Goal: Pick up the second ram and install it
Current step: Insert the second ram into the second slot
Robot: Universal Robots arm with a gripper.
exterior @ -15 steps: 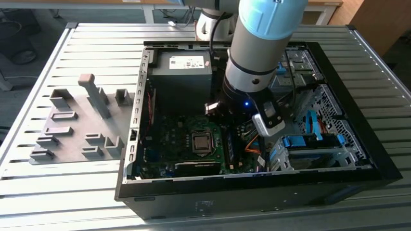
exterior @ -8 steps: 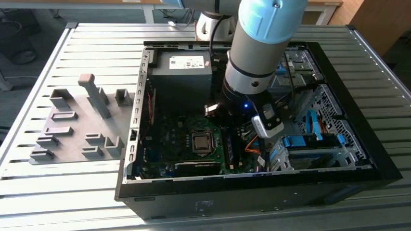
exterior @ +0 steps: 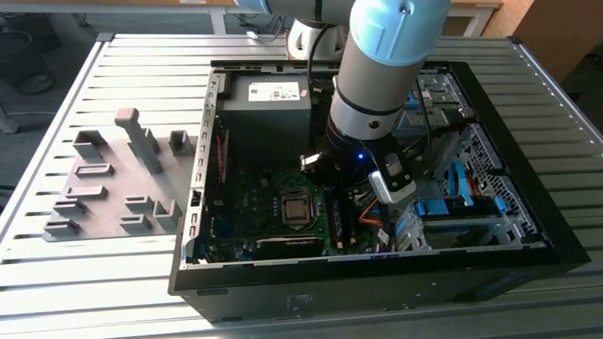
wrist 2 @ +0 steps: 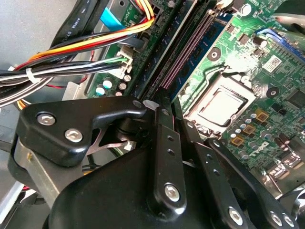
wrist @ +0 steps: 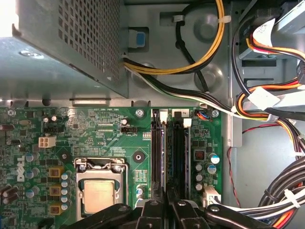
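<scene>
Black metal linkages of the gripper [wrist: 167, 210] hang low over the green motherboard [wrist: 95, 138] inside the open black computer case [exterior: 527, 233], its jaws drawn close together directly above the dark memory slots [wrist: 169, 148]. Whether they pinch the second ram, a thin blue-green circuit-board stick [wrist 2: 178, 71], cannot be told; in the second wrist view the stick appears to run edge-on away from the gripper, its long axis in line with the slots, but stick and socket are hard to separate. Just beside the slots sits the silver square processor [wrist: 97, 196] in its socket. Beyond, orange, yellow and black cables [wrist: 267, 109] crowd the case wall. Farther off, on the slatted metal desk [exterior: 123, 268], grey plastic holder blocks [exterior: 113, 183] stand outside the case.
</scene>
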